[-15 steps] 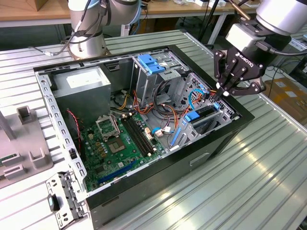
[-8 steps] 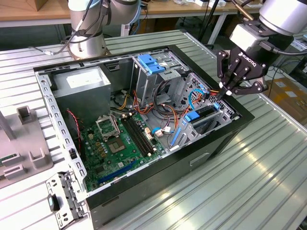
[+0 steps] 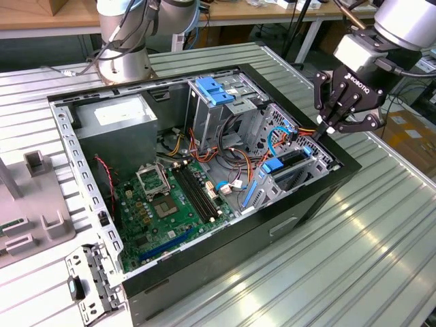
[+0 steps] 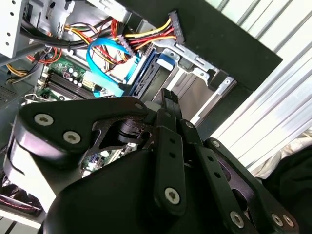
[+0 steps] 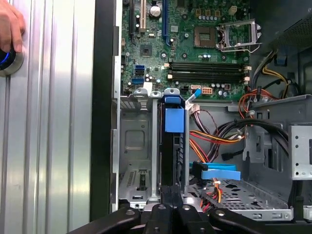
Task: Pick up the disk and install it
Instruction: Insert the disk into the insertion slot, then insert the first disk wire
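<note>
Held over the case's corner at the exterior view's right, the claw (image 3: 329, 129) was seen with its fingers drawn together and nothing visible between them. It was placed directly above the disk (image 5: 174, 146). Whether the tips were touching the drive's upper edge could not be told.

The disk was found standing on edge in the drive cage (image 5: 136, 141), its blue carrier frame lodged between the grey walls, with an empty slot just beside it. From this the pick-up was judged done and the install step in hand, the drive being in its slot though perhaps not fully seated. Any further push would be judged to call for a straight line along the slot, with the blue data cable (image 5: 220, 173) and the orange and yellow power leads near the cage kept out of the way.

Farther off, the motherboard (image 5: 195, 48) was seen, then the grey power-supply box (image 3: 116, 119) at the case's far side. Outside the case, on the ribbed table (image 5: 53, 146), a person's hand (image 5: 9, 22) was seen on a round blue-ringed knob (image 5: 6, 61).
</note>
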Available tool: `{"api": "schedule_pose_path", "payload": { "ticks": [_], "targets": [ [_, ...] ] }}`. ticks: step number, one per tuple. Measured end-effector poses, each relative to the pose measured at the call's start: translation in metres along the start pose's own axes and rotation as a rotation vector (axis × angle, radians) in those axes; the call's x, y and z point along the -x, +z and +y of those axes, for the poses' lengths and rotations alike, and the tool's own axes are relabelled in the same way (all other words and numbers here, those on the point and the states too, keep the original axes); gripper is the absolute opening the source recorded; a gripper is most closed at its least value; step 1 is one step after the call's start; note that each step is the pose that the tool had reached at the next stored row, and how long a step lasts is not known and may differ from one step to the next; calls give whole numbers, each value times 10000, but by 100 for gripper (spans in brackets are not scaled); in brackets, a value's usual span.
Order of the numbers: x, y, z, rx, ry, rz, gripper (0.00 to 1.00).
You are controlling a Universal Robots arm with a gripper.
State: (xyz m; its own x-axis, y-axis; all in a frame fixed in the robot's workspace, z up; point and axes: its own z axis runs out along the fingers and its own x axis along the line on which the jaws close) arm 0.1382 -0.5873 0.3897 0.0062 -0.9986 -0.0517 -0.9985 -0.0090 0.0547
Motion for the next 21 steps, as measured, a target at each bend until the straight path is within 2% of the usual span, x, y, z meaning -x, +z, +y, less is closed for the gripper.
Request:
{"api": "schedule_pose_path", "payload": {
  "ticks": [5,16,21],
  "targets": [
    [0,2,-59,0,0,0,11],
    [-1,2,-63,0,0,0,11],
    [-1,2,-63,24,-467,25,11]
  ]
}}
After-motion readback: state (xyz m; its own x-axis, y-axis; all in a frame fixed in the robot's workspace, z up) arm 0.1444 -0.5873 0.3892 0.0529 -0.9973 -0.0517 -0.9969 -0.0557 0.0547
